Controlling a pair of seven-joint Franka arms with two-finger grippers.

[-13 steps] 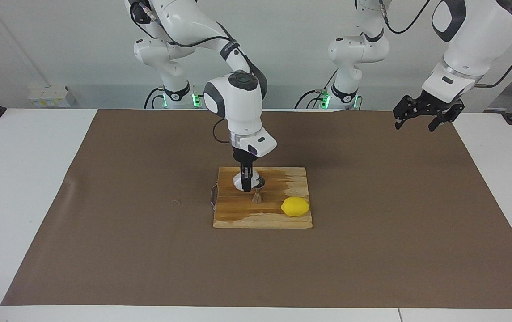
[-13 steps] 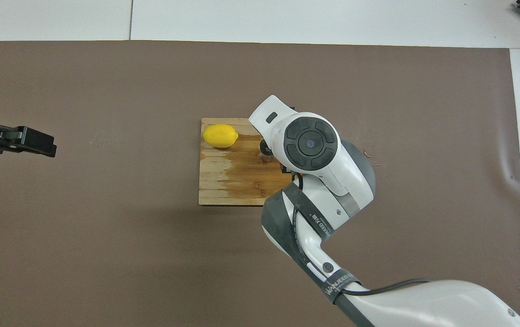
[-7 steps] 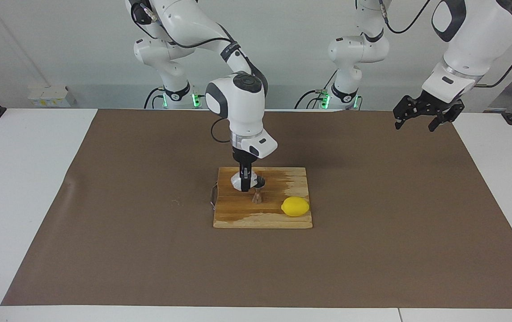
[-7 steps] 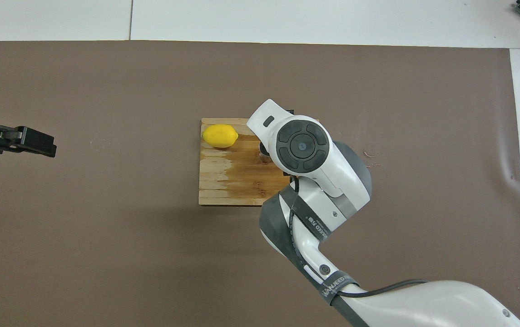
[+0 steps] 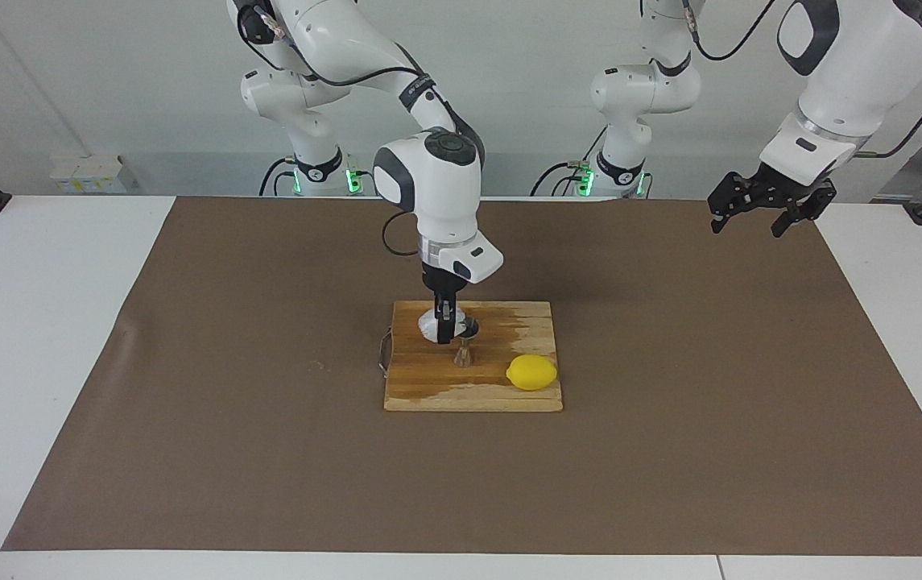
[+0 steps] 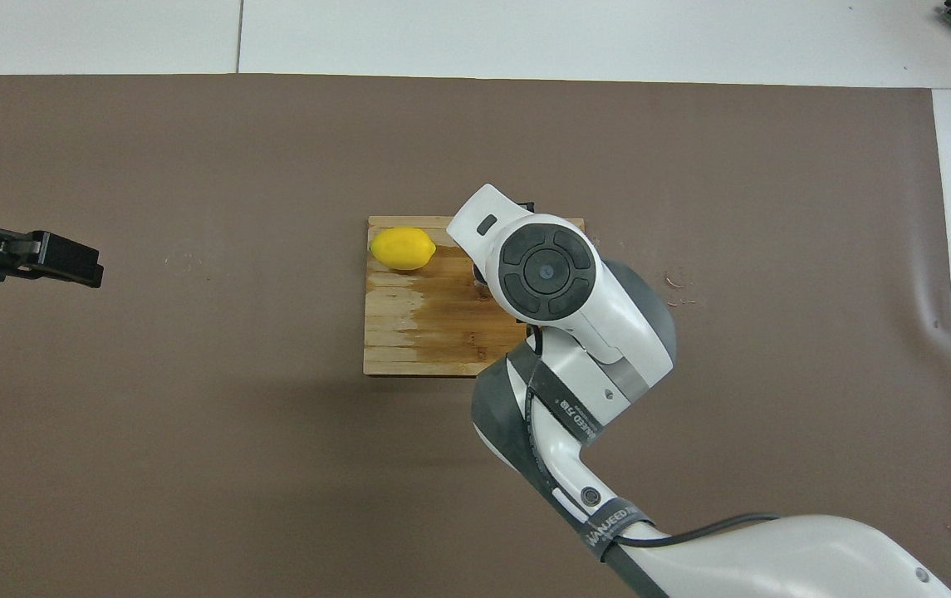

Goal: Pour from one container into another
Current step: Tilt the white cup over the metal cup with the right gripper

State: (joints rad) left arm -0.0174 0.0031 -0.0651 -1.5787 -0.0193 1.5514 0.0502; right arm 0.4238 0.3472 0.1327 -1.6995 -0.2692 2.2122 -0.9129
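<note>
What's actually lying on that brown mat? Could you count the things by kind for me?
Wooden board: 1
Lemon: 1, on the board
Whitish cup: 1, held tilted in the right tool over the board
Steel jigger: 1, upright on the board
Total: 4 things

Wooden cutting board [image 5: 473,387], mid-counter on the brown mat [image 5: 670,451]: crowded. Lemon [image 5: 531,372] sits at the corner farthest from the robots, toward the left arm's end. Steel jigger [image 5: 465,354] stands upright mid-board, a bare strip of board between it and the lemon. Right claw [image 5: 446,332] hangs directly above the jigger, clamped on a tilted whitish cup [image 5: 431,325]; its arm roofs the board's right-arm end in the overhead view. Left claw [image 5: 758,211], spread wide, hovers over the mat's edge at its own end. Open mat lies all around the board.
</note>
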